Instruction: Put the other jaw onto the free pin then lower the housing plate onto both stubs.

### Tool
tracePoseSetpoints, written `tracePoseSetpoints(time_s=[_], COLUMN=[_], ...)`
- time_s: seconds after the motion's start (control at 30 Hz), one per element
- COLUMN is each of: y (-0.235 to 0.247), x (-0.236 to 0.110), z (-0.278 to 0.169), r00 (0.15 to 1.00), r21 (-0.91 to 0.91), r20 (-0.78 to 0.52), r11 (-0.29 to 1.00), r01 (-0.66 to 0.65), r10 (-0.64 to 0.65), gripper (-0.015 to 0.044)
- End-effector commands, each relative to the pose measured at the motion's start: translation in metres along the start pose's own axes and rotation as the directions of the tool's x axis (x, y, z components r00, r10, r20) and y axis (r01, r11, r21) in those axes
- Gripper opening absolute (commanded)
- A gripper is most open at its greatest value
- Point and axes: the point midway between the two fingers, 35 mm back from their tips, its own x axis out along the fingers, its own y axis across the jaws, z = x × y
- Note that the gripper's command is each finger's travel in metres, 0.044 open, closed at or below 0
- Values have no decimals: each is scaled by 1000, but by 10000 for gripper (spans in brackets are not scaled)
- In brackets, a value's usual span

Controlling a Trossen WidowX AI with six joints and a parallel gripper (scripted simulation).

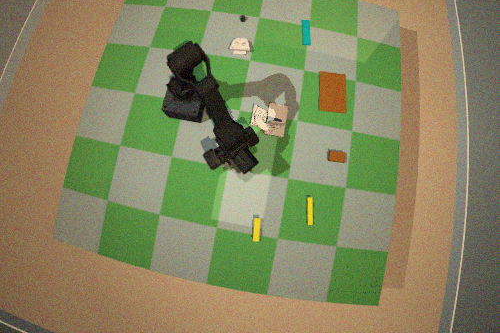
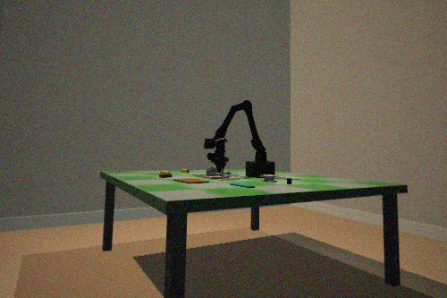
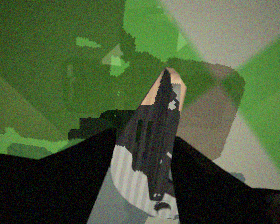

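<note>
Counter (image 1: 186, 253) (image 2: 286, 200), checkered green and grey, stands on tan floor (image 1: 35, 143) (image 2: 67, 240). Your hand (image 1: 231, 157) (image 2: 219, 170) (image 3: 143, 138) grips the toothed jaw (image 3: 125, 165), inward from every edge; orange slab (image 1: 332, 92) (image 2: 191, 181) and block (image 1: 337, 156) lie toward top view's right edge.

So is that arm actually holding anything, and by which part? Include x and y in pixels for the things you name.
Yes: the gripper (image 1: 232, 162) (image 2: 219, 170) (image 3: 143, 138) pinches a pale, pointed piece (image 3: 152, 150), probably the loose jaw, by its sides, around the middle; exact contact spots are too dark to tell.
</note>
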Motion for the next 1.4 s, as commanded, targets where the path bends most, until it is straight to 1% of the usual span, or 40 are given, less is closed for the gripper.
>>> tracePoseSetpoints(time_s=[0.0,0.67,0.83,1.37], y=[1,1,3,48], x=[-11,-73,-73,-75], z=[3,1,1,6], r00=[1000,1000,1000,1000], r21=[-2,2,-6,-190], r20=[7,7,7,7], r11=[1000,1000,1000,982], r01=[-4,-7,-7,-7], r10=[4,7,7,8], gripper=[134,134,134,134])
